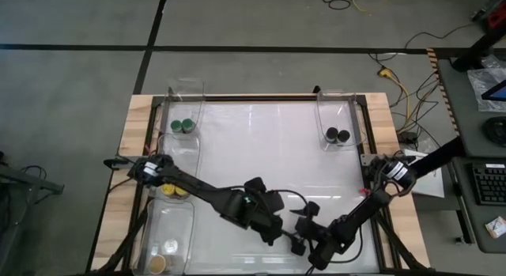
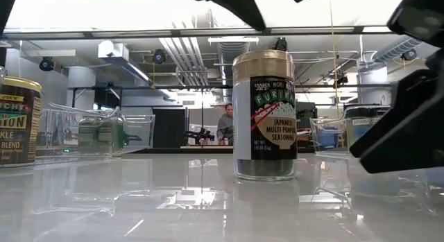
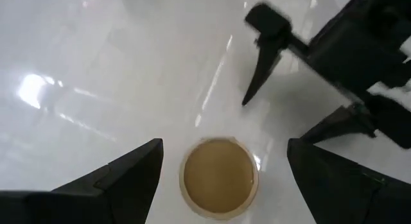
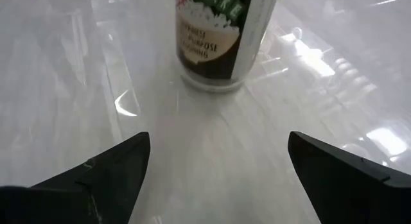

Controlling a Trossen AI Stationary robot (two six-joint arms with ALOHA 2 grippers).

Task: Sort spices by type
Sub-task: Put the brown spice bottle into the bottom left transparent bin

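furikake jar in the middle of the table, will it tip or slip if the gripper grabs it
The furikake jar stands tall on a narrow base, so a high push would probably tip it. Its sides look smooth, and the white table is glossy, so it may slide. On its side it would likely roll.

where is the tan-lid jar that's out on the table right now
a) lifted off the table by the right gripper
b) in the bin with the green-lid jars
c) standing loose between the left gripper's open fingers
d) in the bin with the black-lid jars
c: the left wrist view looks down on the tan lid of the jar, which stands on the table between the left gripper's open fingers, untouched.
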